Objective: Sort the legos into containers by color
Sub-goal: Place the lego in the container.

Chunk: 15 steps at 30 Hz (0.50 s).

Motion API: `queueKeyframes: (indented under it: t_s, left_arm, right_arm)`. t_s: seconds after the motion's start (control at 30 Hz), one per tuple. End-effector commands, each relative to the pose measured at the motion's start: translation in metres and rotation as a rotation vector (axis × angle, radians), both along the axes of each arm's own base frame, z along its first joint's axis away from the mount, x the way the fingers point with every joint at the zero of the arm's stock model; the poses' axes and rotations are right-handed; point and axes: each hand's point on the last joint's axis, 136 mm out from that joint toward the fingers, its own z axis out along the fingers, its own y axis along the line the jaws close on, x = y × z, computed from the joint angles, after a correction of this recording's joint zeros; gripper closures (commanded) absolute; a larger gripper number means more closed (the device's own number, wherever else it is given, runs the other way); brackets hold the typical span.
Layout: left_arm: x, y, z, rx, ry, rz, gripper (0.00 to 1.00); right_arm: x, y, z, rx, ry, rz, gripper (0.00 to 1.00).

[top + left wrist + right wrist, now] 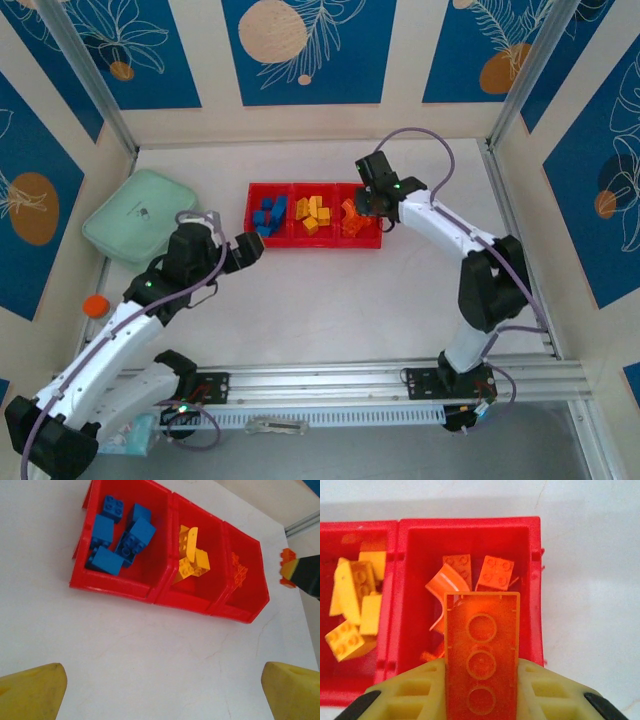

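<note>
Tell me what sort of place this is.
Probably a robot-training cell in a lab: a left arm and right arm bolted to an aluminium rail, patterned wall panels boxing in the table, and a red tray of colour-sorted legos.

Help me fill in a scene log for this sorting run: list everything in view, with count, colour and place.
red tray: one, red, three compartments, far middle of the table
blue legos: about six, blue, left compartment
yellow legos: about five, yellow, middle compartment
orange legos: at least three, orange, right compartment
held orange lego: one, orange, above the right compartment
mint-green case: one, mint green, far left of the table
small round orange thing: one, orange, by the left edge
table: one, white
left gripper: open, empty, near the tray's left end
right gripper: shut on the held orange lego
</note>
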Motion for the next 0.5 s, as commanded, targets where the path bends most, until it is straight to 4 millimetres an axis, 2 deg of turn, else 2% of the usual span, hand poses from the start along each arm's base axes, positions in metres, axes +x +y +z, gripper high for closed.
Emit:
queueKeyframes:
  t_s: [0.0,0.07,0.13,0.2,0.3,0.33,0.37,0.4,0.47]
  left_arm:
    - [0.013,-0.004,0.009,-0.009,-0.061,-0.008,0.01]
    - [0.016,-0.004,0.006,-0.002,-0.055,-0.006,0.01]
    - [0.017,-0.003,0.003,0.005,-0.051,0.0,0.01]
    - [0.019,0.0,0.001,0.022,-0.055,0.007,0.01]
    - [0.024,0.012,-0.003,0.088,-0.068,0.042,0.01]
    - [0.026,0.02,-0.004,0.125,-0.073,0.063,0.01]
    - [0.03,0.031,-0.003,0.173,-0.084,0.093,0.01]
    - [0.035,0.042,-0.004,0.23,-0.094,0.122,0.01]
    - [0.046,0.074,-0.009,0.373,-0.119,0.215,0.01]
  right_arm:
    - [0.026,0.011,-0.011,0.027,0.006,0.044,0.7]
    - [0.038,0.013,-0.021,0.007,0.018,0.047,0.64]
    - [0.047,0.016,-0.021,-0.005,0.012,0.066,0.5]
    - [0.049,0.016,-0.01,-0.009,-0.007,0.068,0.37]
    - [0.042,0.008,0.016,0.002,-0.068,0.059,0.13]
    - [0.037,0.0,0.024,-0.011,-0.09,0.042,0.03]
    - [0.031,-0.012,0.03,-0.03,-0.11,0.014,0.01]
    - [0.026,-0.026,0.034,-0.055,-0.125,-0.022,0.01]
    - [0.012,-0.067,0.035,-0.11,-0.164,-0.135,0.01]
